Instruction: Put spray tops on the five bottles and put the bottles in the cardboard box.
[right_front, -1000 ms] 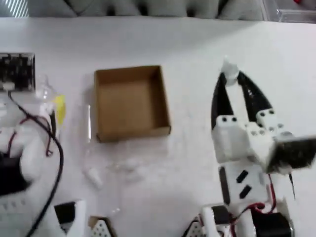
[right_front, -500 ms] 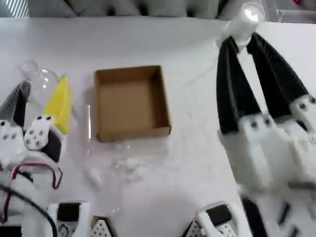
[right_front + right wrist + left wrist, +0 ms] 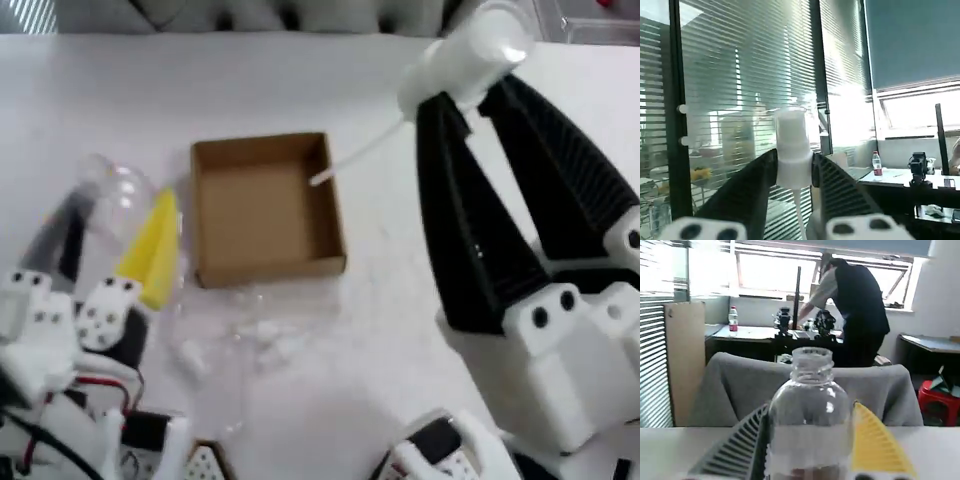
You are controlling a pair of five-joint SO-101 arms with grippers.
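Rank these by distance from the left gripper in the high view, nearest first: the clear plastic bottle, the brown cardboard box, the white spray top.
1. clear plastic bottle: held in the left gripper itself, at the table's left.
2. brown cardboard box: just beside that gripper, mid-table.
3. white spray top: far across, clamped in the right gripper.

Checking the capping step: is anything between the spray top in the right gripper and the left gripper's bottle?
Nothing visible. The bottle in the left gripper has a bare, open neck; the spray top sits in the right gripper. Only the cardboard box lies between, on the table.
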